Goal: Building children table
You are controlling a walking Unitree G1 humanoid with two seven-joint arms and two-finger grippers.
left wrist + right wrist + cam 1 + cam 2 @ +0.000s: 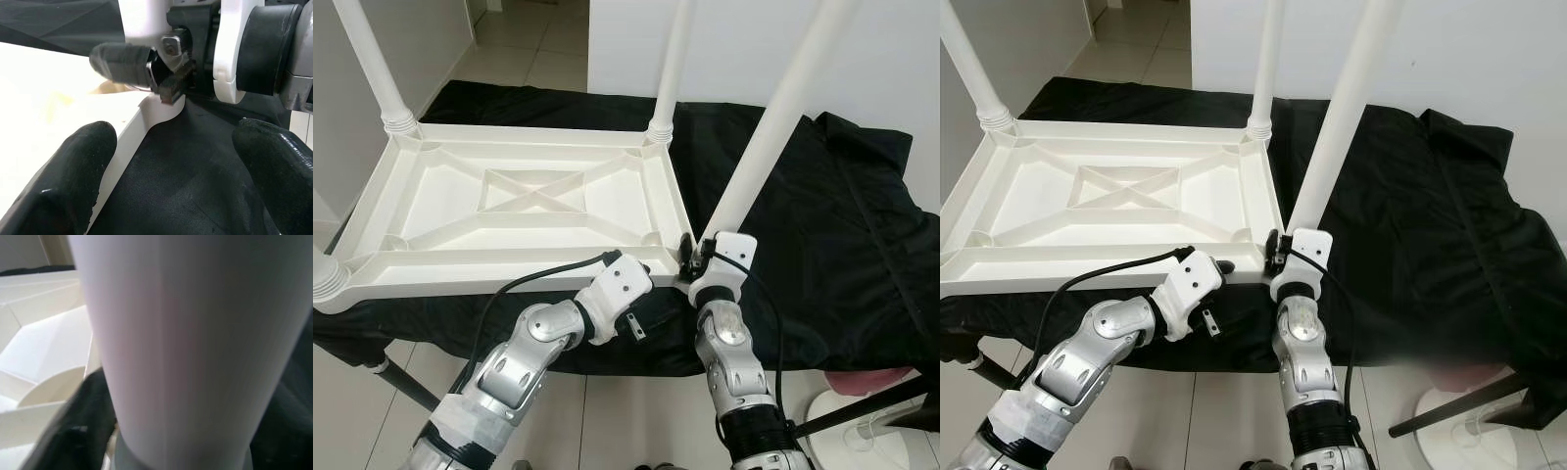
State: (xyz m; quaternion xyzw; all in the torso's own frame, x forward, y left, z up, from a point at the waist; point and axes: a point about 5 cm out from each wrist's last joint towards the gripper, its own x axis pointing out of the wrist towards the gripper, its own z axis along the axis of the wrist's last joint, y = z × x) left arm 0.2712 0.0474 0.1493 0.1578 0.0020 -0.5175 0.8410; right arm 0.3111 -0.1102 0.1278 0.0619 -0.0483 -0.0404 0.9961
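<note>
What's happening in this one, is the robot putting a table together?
Yes. A white plastic tabletop lies upside down on a black cloth. Legs already stand at three corners. The right gripper is shut on the fourth leg near its base, holding it tilted at the near right corner socket. The left gripper sits at the table's near edge beside that corner, its fingers open.
</note>
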